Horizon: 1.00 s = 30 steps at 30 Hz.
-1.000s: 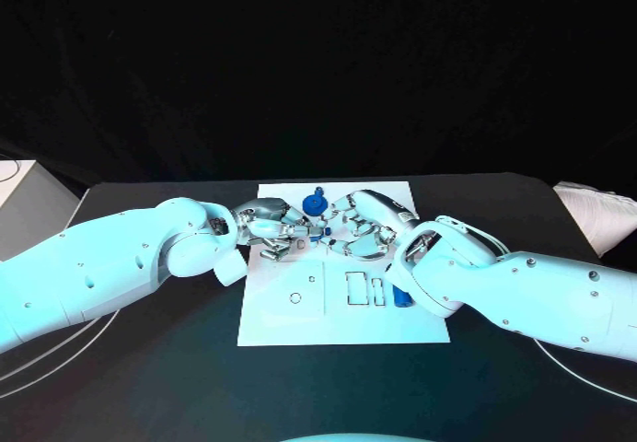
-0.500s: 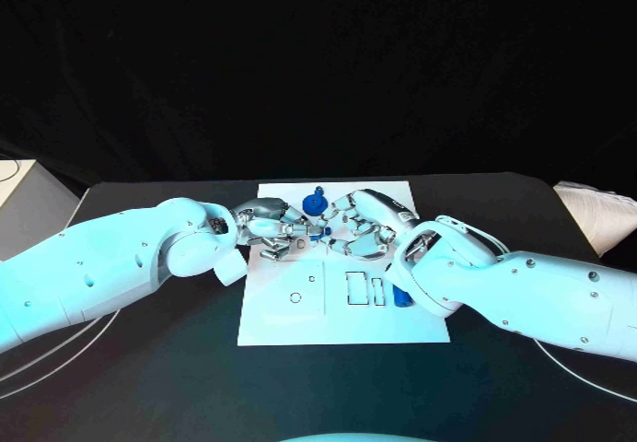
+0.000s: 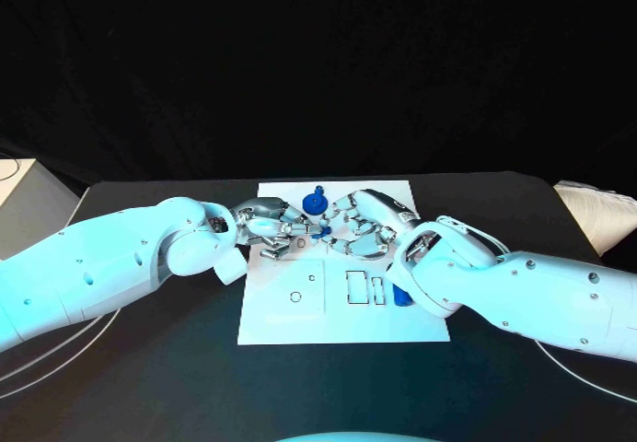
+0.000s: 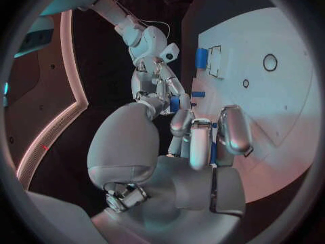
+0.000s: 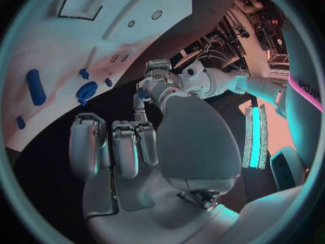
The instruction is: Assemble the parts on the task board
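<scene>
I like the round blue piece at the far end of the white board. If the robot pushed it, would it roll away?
Probably not. The round blue piece seems to lie flat on the task board, so it would likely slide. It looks small and stiff, probably light.

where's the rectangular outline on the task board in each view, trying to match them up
Head view: the rectangular outline is on the task board's near half, close to a blue part.
Left wrist view: it sits right beside that blue part.
Right wrist view: it lies near the picture's top edge.
Shared landmark: the ring outline.
</scene>
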{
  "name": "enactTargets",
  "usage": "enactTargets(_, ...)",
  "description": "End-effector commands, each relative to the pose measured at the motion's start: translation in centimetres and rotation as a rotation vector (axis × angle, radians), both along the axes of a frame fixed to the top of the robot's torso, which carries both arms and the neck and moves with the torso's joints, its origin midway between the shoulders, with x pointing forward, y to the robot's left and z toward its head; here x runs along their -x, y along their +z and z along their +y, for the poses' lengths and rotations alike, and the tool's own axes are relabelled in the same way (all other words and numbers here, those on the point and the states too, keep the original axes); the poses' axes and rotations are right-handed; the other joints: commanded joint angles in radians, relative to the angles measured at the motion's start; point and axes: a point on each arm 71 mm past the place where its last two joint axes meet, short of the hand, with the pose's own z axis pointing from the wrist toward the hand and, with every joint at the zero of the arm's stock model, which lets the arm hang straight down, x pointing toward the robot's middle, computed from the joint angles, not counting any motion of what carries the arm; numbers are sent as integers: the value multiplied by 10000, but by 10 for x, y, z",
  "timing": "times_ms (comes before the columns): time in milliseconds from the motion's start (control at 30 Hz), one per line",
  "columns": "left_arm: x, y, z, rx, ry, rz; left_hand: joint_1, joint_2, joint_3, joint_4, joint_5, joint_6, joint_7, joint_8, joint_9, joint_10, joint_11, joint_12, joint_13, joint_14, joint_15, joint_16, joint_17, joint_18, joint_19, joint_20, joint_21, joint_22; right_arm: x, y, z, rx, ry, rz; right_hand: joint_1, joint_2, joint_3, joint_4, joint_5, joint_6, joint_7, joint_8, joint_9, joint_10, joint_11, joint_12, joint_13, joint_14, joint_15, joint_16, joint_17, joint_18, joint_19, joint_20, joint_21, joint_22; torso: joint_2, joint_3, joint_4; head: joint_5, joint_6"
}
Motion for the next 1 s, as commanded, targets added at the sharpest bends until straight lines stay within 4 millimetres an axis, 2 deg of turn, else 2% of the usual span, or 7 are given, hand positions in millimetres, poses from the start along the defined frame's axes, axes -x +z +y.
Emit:
enactTargets(33,-1,2,0,235,87,45,-91,7,-41,74,28,24,79,-58,-18,-61,7,-34,-13,750,93,-64,1805,33,-57,19,-61,-18,1,-2,-1,153,-106,-23,-83,-19,-19,-64,36,62,41,36,-8,673,-44,47,2260,1059,-86,40,2634,-81,523,-33,37,955,1,-3,2,-2,-3)
enactTargets(433,-2,1,1,166,168,93,-88,4,-191,278,43,39,83,-72,-74,-84,15,-35,-41,747,103,-67,1798,35,-58,26,-66,-18,2,-2,-2,107,-105,-51,-100,-20,-15,-66,60,59,38,48,-2,675,-48,48,2262,1059,-85,40,2634,-78,520,-34,25,945,3,-1,-1,4,-47)
enactTargets(700,-2,1,1,135,166,126,222,192,-166,338,119,49,50,-59,-119,-100,-15,-40,-78,752,83,-58,1811,36,-53,17,-67,-10,3,-1,-2,81,-94,-64,-114,-28,-17,-68,71,52,39,54,1,675,-49,48,2262,1059,-85,40,2634,-80,522,-35,29,949,-2,3,-1,3,-52)
enactTargets(1000,-2,0,-1,144,119,133,664,317,-85,241,135,38,22,-12,-141,-99,-42,-33,-91,757,60,-48,1825,34,-47,0,-65,2,4,-1,0,74,-55,-55,-126,-34,-20,-66,74,46,41,55,2,671,-48,43,2258,1059,-84,40,2634,-77,519,-35,17,939,-5,0,2,2,-57)
